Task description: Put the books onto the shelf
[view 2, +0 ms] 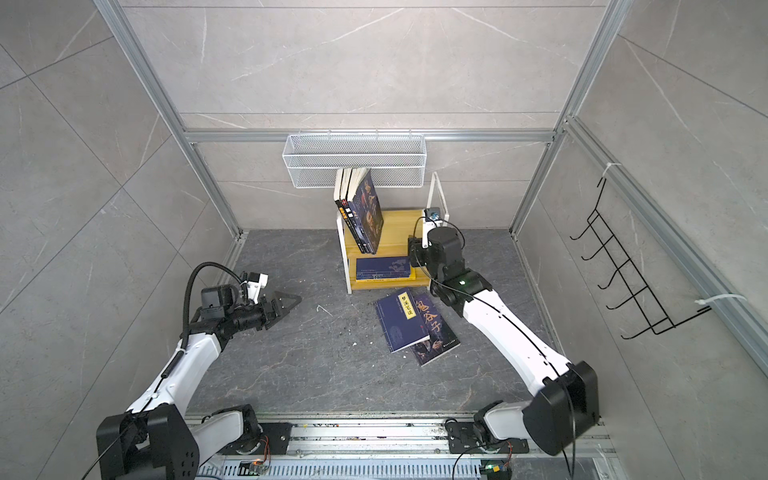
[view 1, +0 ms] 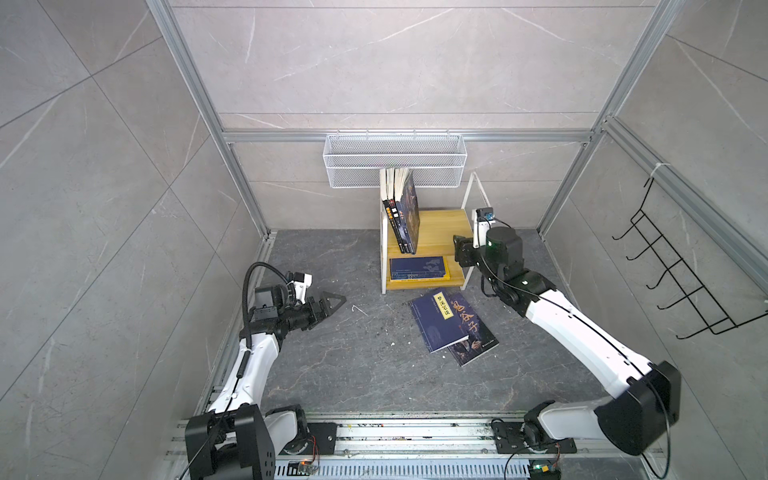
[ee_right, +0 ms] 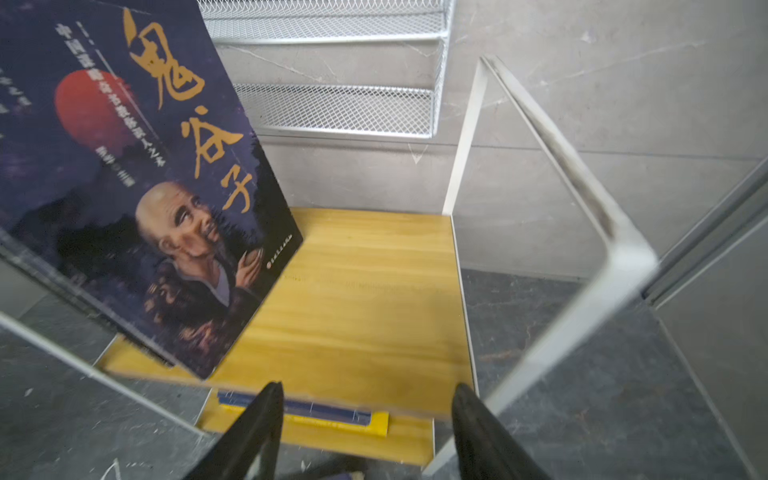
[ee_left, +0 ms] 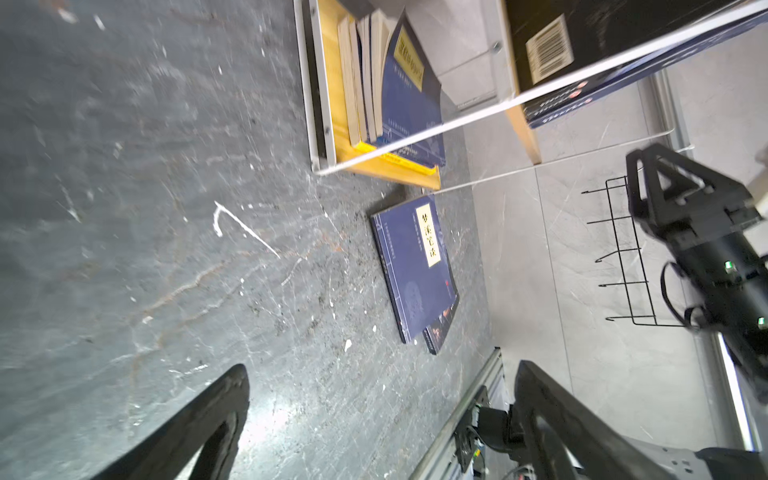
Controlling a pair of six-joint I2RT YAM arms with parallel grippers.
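Black right gripper [ee_right: 368, 388] stood open, empty, at the white-framed yellow-board shelf [ee_right: 374, 299]; black left gripper [ee_left: 382, 368] gaped empty at left.

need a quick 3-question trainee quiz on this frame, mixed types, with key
1. True or false: the left gripper holds a book.
2. How many books lie on the tabletop in front of the shelf?
3. The top-board books are: A) standing on edge; B) stacked flat; C) lying open, face down.
Key: 1 false, its jaws are open and empty. 2 two, the yellow-label book overlapping the orange-calligraphy book. 3 A.
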